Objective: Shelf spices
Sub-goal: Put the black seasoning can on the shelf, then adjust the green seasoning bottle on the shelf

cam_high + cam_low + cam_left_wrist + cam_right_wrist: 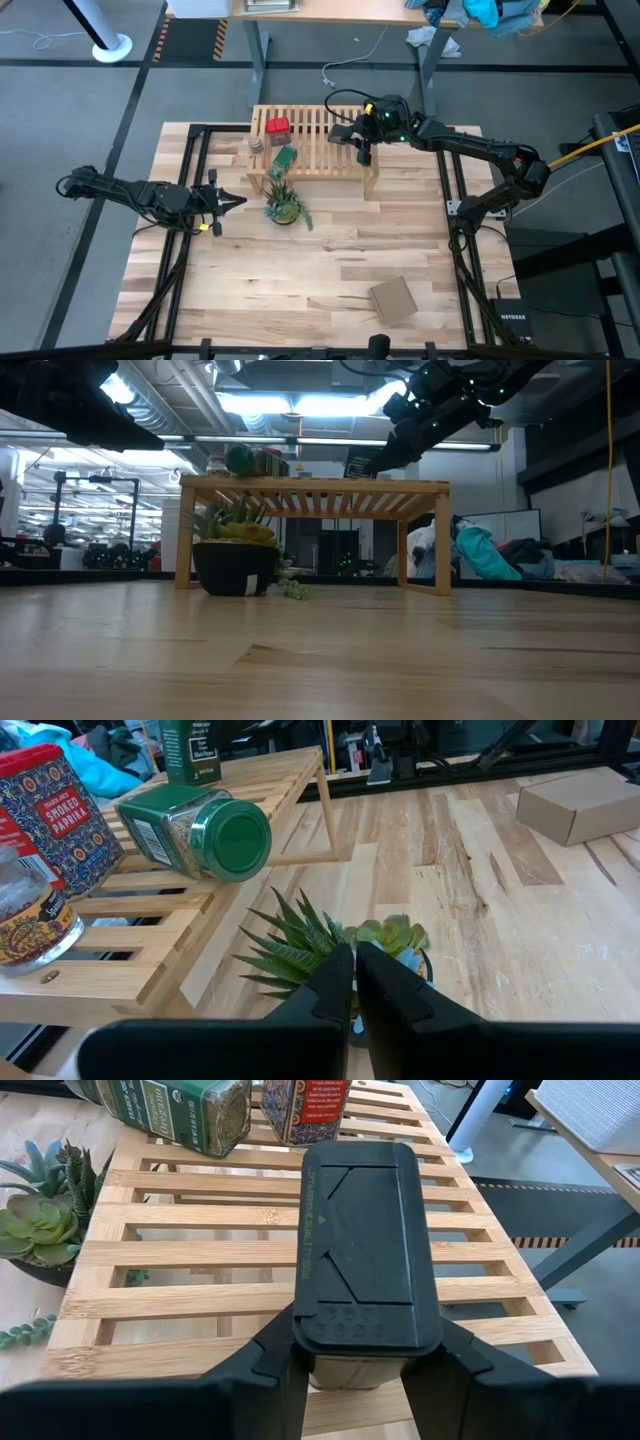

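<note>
Now right gripper [365, 1365] clamps dark tin [366, 1250] above shelf [180, 1255] right half.

The bench [330, 270] is pale butcher-block wood, smooth with a soft sheen and visible grain. The shelf [200, 1255] is lighter slatted wood, matt and even. The black tin [365, 1245] has a matt plastic-looking lid with moulded lines. The red tin [55, 815] looks like printed metal, slightly glossy. The green jar [195, 830] is clear with a glossy plastic cap and paper label. The box [585, 800] is plain matt cardboard. The pot [232, 570] is dull black.
</note>
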Robot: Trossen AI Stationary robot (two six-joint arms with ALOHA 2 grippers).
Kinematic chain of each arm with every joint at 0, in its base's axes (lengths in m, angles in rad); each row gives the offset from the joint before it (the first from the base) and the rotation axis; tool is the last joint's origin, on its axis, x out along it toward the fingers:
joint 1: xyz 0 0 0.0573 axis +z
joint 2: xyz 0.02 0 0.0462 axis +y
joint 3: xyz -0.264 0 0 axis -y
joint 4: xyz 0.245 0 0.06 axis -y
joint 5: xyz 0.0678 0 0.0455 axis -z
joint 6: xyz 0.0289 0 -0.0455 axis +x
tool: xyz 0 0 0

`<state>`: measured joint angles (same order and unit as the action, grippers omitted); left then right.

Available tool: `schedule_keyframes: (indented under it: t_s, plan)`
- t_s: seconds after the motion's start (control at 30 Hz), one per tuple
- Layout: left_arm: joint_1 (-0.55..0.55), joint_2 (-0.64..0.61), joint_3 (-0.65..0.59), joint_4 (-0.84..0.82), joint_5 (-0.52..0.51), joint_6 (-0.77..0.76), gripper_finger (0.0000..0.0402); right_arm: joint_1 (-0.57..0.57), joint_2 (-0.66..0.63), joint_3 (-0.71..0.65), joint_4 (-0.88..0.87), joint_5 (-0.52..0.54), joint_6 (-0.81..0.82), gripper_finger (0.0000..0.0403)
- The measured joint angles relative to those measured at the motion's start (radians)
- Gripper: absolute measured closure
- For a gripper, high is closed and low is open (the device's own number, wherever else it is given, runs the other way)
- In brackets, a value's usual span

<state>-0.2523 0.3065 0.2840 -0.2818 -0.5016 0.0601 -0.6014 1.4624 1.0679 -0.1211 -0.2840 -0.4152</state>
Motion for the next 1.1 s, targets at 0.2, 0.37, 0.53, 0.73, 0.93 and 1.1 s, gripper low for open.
schedule_keyframes:
  t_s: [0.2,0.37,0.53,0.73,0.93,1.1]
  plan:
    - [0.000,0.000,0.000,0.000,0.000,0.000,0.0389,-0.001,0.001,0.000,0.002,0.005,0.078,0.0263]
    - [0.000,0.000,0.000,0.000,0.000,0.000,0.0389,-0.001,0.001,0.000,-0.006,0.005,0.097,0.0220]
    - [0.000,0.000,0.000,0.000,0.000,0.000,0.0389,-0.002,0.002,-0.002,-0.003,0.005,0.097,0.0181]
    - [0.000,0.000,0.000,0.000,0.000,0.000,0.0389,-0.002,0.002,-0.002,0.018,-0.001,0.096,0.0163]
    - [0.000,0.000,0.000,0.000,0.000,0.000,0.0389,-0.002,-0.001,-0.001,0.026,-0.005,0.096,0.0162]
    - [0.000,0.000,0.000,0.000,0.000,0.000,0.0389,-0.010,-0.038,0.034,0.003,-0.003,0.096,0.0162]
